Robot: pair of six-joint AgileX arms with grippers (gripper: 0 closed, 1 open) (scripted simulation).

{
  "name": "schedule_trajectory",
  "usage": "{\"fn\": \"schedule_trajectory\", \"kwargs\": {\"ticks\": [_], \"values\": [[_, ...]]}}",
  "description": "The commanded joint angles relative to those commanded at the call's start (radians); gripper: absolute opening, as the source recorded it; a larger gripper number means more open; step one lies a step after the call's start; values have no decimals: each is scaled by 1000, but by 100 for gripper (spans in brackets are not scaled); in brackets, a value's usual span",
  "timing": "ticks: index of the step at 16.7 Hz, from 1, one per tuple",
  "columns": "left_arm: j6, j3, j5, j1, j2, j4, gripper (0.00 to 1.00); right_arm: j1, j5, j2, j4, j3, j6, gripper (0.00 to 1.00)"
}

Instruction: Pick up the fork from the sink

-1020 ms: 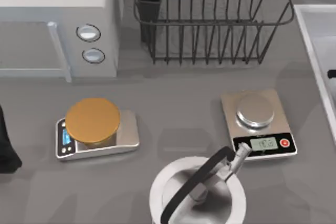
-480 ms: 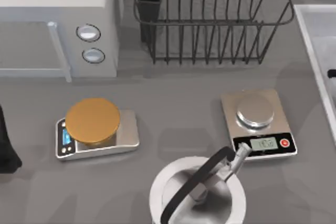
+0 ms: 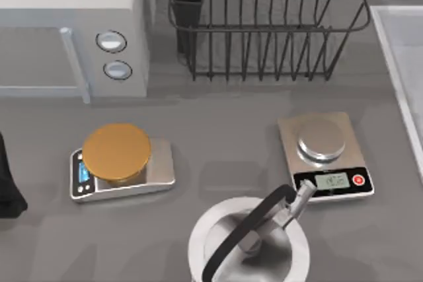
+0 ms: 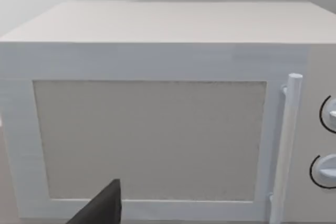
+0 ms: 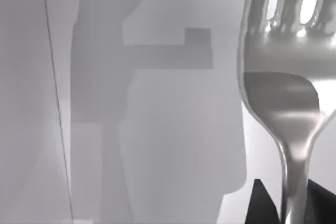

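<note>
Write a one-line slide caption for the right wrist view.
Fork seen close up, handle running down between the right gripper's dark fingertips, above the pale sink floor.

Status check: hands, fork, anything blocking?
Right hand on fork handle over sink; grip unconfirmed. Left hand parked facing microwave. No obstruction visible.

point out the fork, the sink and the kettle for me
fork [image 5: 281, 98], right wrist view, on the neck below the tines
sink [image 3: 390, 44], top view, on its raised left rim
kettle [image 3: 291, 246], top view, on the body's right side
</note>
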Motion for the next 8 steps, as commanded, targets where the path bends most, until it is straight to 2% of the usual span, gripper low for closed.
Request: {"fn": "schedule_trajectory", "kwargs": {"ticks": [3,8], "values": [[0,0,0,0,0,0,100,0,0,-41,-110,84,0,0],[0,0,0,0,0,0,100,1,-1,-49,-127,100,1,0]]}}
